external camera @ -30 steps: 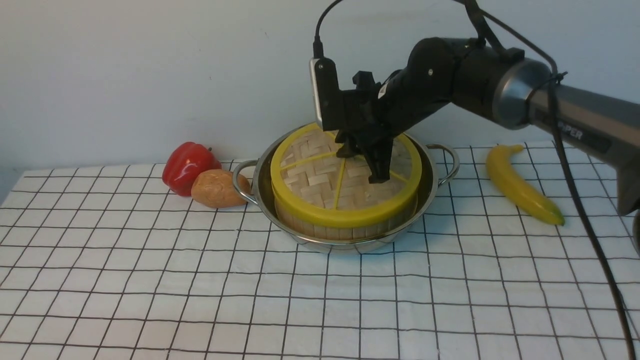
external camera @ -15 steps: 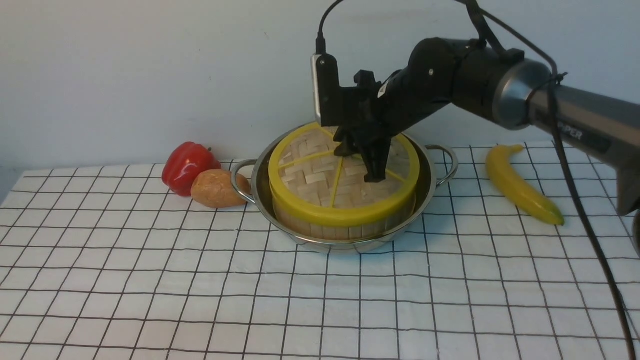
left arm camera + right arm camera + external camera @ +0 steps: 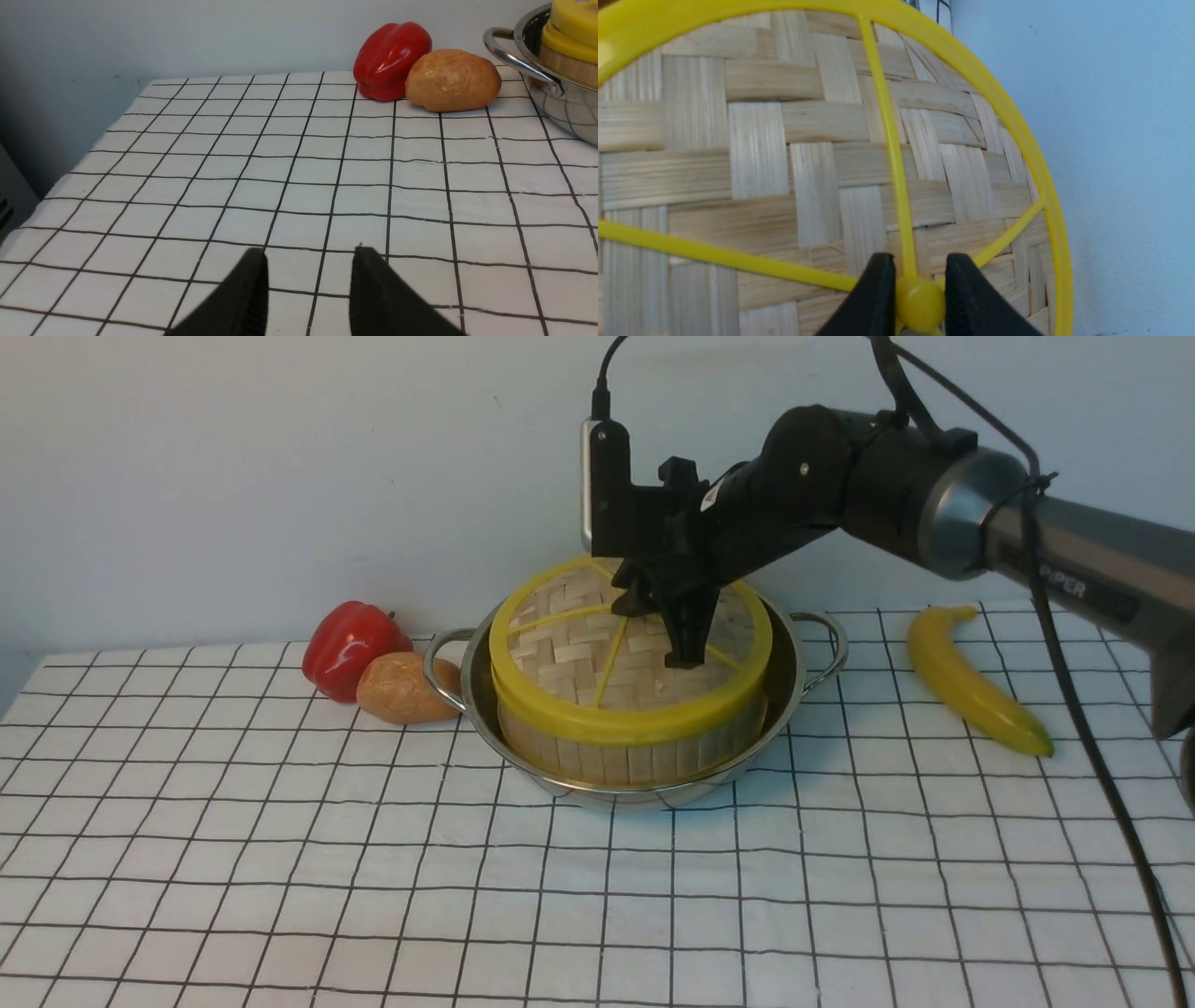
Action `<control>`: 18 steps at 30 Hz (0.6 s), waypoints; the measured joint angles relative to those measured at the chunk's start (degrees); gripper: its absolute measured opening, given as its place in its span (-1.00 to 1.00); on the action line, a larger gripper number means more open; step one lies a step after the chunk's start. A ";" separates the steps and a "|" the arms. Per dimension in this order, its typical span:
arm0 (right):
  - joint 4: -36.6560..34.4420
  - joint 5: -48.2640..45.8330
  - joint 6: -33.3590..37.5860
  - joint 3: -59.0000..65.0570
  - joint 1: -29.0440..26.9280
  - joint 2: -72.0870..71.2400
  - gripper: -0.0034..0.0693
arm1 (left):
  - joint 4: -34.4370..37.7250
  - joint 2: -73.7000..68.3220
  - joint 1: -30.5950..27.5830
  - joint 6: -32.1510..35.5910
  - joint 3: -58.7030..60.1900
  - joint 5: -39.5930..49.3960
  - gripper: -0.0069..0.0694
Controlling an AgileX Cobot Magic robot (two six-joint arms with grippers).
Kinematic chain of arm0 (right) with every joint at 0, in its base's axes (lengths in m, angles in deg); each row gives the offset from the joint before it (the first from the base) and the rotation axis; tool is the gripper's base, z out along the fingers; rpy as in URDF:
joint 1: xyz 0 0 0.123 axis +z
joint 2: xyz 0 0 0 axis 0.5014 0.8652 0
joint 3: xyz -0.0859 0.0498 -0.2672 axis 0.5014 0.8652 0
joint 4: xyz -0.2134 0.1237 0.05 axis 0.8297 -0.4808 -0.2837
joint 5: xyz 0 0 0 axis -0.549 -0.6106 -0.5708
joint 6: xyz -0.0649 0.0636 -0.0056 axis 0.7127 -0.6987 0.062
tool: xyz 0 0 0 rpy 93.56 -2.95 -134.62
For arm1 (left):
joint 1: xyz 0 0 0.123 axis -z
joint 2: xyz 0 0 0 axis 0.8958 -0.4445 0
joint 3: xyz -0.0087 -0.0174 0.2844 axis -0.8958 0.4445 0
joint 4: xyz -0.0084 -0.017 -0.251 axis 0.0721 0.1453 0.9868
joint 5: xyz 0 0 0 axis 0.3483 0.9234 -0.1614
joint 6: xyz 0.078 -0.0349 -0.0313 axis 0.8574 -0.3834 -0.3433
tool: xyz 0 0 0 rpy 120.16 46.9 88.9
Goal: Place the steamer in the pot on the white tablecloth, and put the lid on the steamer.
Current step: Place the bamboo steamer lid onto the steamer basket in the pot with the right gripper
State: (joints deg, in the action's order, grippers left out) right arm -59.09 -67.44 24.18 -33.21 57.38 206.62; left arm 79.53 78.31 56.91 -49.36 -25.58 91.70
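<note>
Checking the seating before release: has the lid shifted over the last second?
Yes. The lid, its hub pinched by the right gripper, has moved left toward the potato, which stays put, and sits slightly higher.

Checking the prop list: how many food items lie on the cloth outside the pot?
3: a red pepper and a brown potato side by side left of the pot, a banana to its right. The lid may hide more.

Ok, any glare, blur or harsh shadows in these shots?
Front view: soft even light, only faint shadows, mild sheen on the pot. Left wrist view: sharp, the pot mirrors the tablecloth grid, left gripper a dark silhouette. Right wrist view: lid weave crisp, right gripper black and slightly soft.
</note>
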 joint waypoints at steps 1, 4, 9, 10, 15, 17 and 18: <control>0.00 -0.07 0.00 0.00 0.00 0.00 -0.51 | 0.00 0.00 0.00 0.00 0.00 0.00 -0.18; 0.18 -1.52 0.00 0.00 0.00 0.00 -0.51 | 0.00 0.00 0.00 0.00 0.00 0.00 -0.18; 1.05 -1.41 0.00 0.00 0.00 0.07 -0.51 | 0.00 0.00 0.00 0.00 0.00 0.00 -0.18; 1.13 -1.41 0.00 0.00 0.00 0.07 -0.51 | 0.00 0.00 0.00 0.00 0.00 0.00 -0.18; 1.64 -1.41 -0.05 0.00 0.00 0.07 -0.51 | 0.00 0.00 0.00 0.00 0.00 0.00 -0.18; 1.64 -1.41 -0.05 0.00 0.00 0.07 -0.51 | 0.00 0.00 0.00 0.00 0.00 0.00 -0.18; 1.64 -1.46 -0.05 0.00 0.05 0.07 -0.51 | 0.00 0.00 0.00 0.00 0.00 0.00 -0.18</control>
State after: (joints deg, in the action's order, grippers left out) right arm -57.45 -68.90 24.12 -33.21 57.43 206.68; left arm 79.53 78.31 56.91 -49.36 -25.58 91.70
